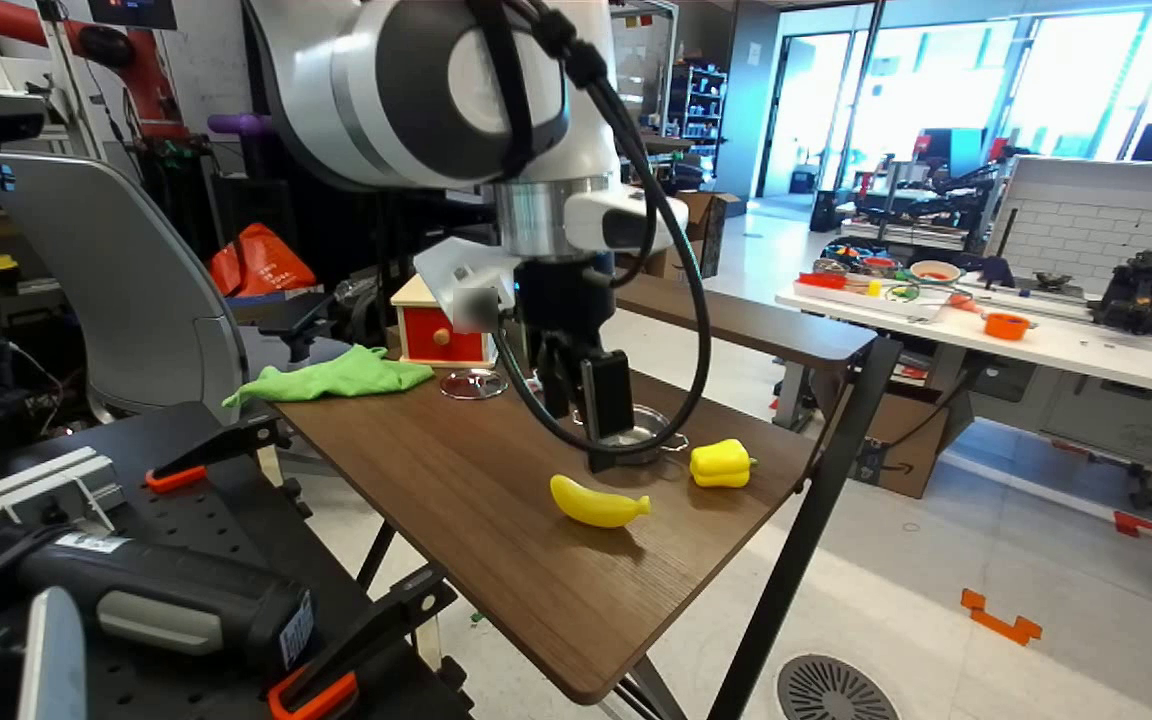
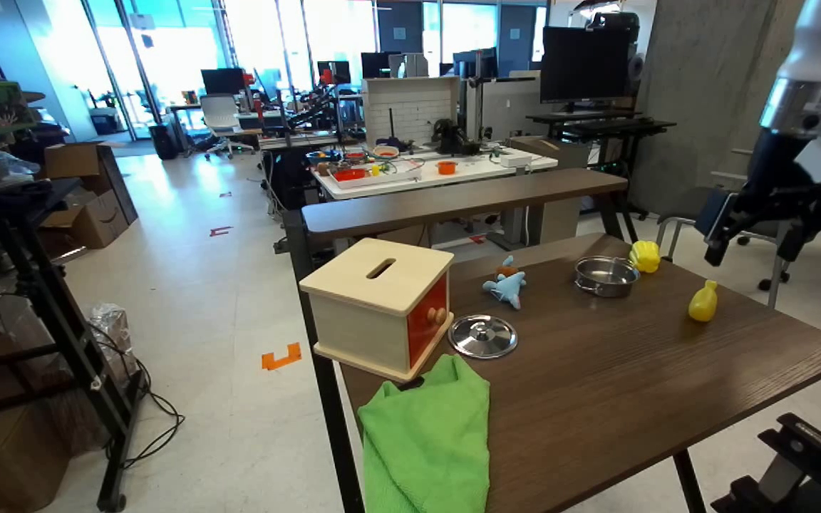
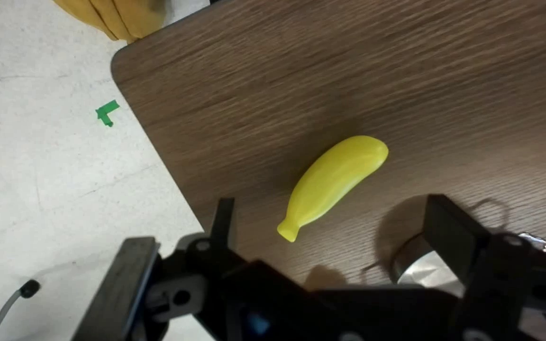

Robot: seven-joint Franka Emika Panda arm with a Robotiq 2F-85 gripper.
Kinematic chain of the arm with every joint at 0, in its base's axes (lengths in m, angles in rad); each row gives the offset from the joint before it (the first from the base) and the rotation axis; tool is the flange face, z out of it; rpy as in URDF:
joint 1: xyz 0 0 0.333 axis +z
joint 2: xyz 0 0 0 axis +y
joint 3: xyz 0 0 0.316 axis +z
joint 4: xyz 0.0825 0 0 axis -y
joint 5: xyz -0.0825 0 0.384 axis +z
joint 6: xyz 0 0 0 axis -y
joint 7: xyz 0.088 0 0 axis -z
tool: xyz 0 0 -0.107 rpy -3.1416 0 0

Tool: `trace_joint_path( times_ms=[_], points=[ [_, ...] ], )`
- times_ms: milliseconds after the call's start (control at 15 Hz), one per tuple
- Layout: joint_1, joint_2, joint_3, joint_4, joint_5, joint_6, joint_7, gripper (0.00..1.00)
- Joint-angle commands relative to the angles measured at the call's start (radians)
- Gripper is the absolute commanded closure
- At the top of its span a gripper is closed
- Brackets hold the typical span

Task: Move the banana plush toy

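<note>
Gripper (image 2: 752, 253) empty, fingers (image 3: 453, 232) wide apart, banana (image 3: 330, 187) up for grabs!
And it lies on the table (image 2: 631, 385), near the pot (image 2: 610, 288), not touching it. My read: light, a little yielding if it's really plush, though that smooth skin could slip. Go across the thick middle, clear of the narrow stem!
</note>
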State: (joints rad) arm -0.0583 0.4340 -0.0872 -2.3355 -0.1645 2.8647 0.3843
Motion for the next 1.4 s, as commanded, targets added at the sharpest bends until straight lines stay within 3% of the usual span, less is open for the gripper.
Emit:
trace_joint_path(
  times_ms=[0, 600, 667, 733, 1267, 1333],
  points=[
    [0.053, 0.136, -0.027, 0.120, 0.096, -0.001, -0.016, 0.00],
    [0.087, 0.303, -0.059, 0.265, 0.160, -0.057, -0.028, 0.00],
    [0.088, 0.311, -0.059, 0.270, 0.157, -0.051, -0.034, 0.25],
    [0.088, 0.315, -0.057, 0.274, 0.156, -0.048, -0.040, 0.26],
    [0.090, 0.246, -0.031, 0.193, 0.132, -0.015, -0.138, 0.88],
    [0.085, 0.225, -0.024, 0.168, 0.131, -0.005, -0.160, 0.92]
  ],
)
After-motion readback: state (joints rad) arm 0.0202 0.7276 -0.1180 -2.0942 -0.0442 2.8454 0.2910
